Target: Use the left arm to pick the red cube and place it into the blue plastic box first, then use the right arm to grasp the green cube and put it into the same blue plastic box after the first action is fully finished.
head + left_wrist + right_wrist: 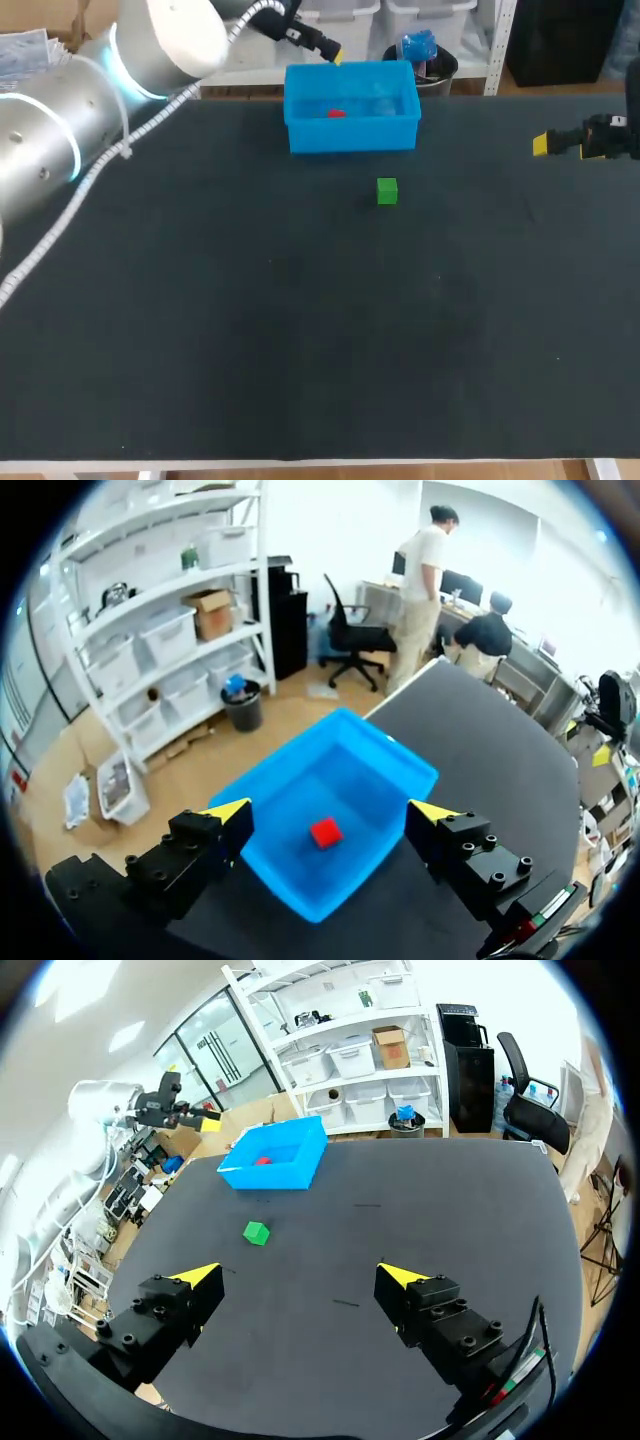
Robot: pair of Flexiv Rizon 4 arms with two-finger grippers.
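The left gripper (331,812) hangs above the open-topped blue plastic box (300,905), its yellow-tipped fingers spread wide and holding nothing. Directly beneath it, the small red cube (325,832) lies on the box floor, touching neither finger. By that showing, the first half of the job looks done, bar the left arm clearing away. The box sits at the twelve o'clock edge of the black table (300,350). At about five o'clock from the box, near it on the tabletop, sits the small green cube (387,191), untouched. Well off toward the cube's three o'clock hovers the right gripper (300,1275), its fingers likewise parted wide, with nothing between them. The second half, the green cube picked up and dropped in beside the red, is not yet begun.
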